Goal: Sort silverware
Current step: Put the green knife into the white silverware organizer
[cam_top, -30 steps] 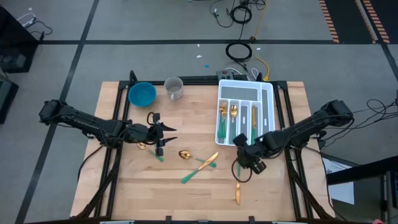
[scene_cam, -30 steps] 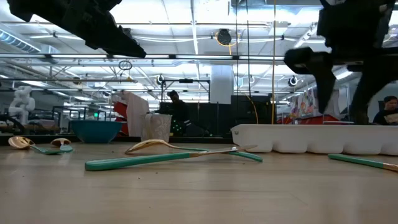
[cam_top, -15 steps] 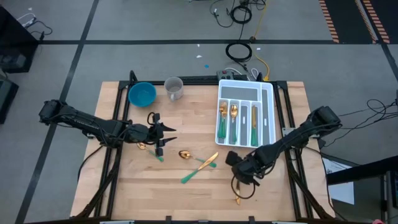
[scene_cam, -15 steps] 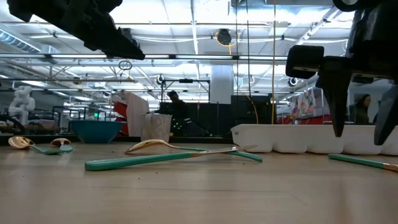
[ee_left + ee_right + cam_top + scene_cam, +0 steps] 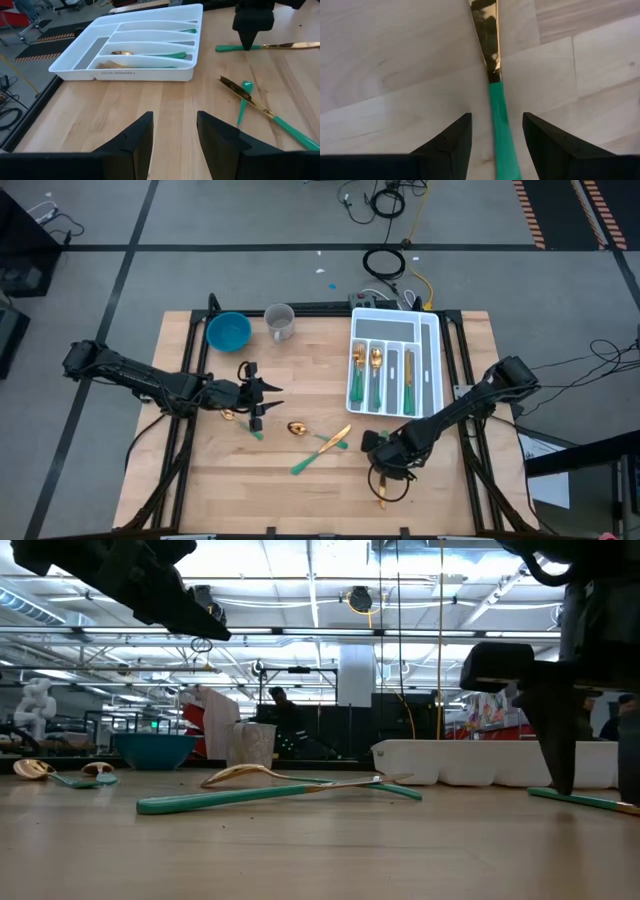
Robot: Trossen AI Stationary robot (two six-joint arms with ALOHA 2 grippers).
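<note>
The wooden table (image 5: 200, 480) carries everything. At its far right sits the white organizer tray (image 5: 432, 355), with gold-headed, green-handled pieces lying lengthwise in its slots (image 5: 376, 375). At the far left stand the blue bowl (image 5: 229, 331) and, just beside it, the grey mug (image 5: 280, 321).

My left arm waits over the left-middle of the table; my left gripper (image 5: 262, 398) hangs above the wood with its fingers (image 5: 137, 140) spread apart and nothing between them. Just under and beside it lie two small spoons (image 5: 240, 420) with green handles.

My right gripper (image 5: 378, 450) is low over the near right part of the table, pointing down — its fingers (image 5: 452, 137) are parted and straddle a knife (image 5: 492, 75), whose gold blade meets its green handle right between them. The fingers stand on either side of the handle, not pressed against it. In the low view the tips reach down to the table surface at this knife (image 5: 585, 800).

Mid-table, well apart from both grippers, lie two crossed pieces — a gold spoon and a knife (image 5: 325, 448).
</note>
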